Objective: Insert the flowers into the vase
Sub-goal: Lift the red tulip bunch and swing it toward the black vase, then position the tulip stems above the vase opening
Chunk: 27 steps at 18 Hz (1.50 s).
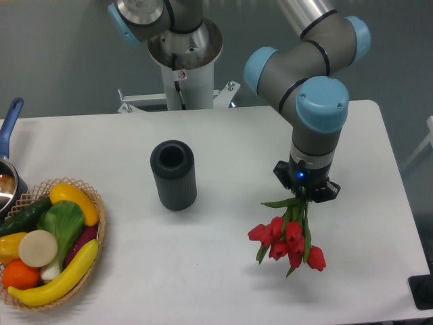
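vase [173,176] empty, upright | tool [306,193] gripping flowers [287,240] | basket [95,203]: toy produce

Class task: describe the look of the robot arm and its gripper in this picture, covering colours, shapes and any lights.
The arm is made of silver-grey metallic tubes joined by rounded grey joints with light-blue end caps. Its wrist is a grey cylinder. The gripper is small, black and angular, with a tiny blue light glowing on it.

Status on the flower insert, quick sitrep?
Gripper shut on flowers, buds hanging down. Vase upright, mouth empty, apart from the bunch, image-left. Table between them bare; wicker basket of toy produce off at image-left edge.
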Tool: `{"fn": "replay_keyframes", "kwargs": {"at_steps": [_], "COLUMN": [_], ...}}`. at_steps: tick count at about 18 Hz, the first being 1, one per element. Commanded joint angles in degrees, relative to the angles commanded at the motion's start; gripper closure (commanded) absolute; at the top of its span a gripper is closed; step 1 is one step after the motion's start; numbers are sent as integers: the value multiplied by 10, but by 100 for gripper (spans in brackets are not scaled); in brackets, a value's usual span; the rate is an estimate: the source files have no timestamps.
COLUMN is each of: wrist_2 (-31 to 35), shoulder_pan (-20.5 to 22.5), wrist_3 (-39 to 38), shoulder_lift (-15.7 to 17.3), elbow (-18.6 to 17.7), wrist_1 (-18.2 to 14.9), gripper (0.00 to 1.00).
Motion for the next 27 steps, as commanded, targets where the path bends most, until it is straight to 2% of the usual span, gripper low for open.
{"fn": "replay_keyframes", "kwargs": {"at_steps": [3, 9, 10, 11, 12, 14, 16, 19, 22, 25, 27], "wrist_2": [-5, -149, -184, -261, -307, -351, -394, -517, -617, -663, -719], "shoulder_pan": [-1, -7, -8, -8, -8, -9, -19, -22, -15, 3, 23], "wrist_3": [0, -34, -44, -70, -103, -143, -159, -200, -205, -204, -203], "shoulder_lift": [2, 33, 38, 47, 53, 62, 73, 81, 110, 159, 191], "elbow": [-1, -1, -3, -8, -11, -12, -10, -18, -53, -117, -162], "wrist_1": [1, 21, 40, 78, 96, 125, 127, 129, 144, 176, 189], "gripper": [100, 100, 100, 100, 100, 100, 100, 100, 100, 100, 100]}}
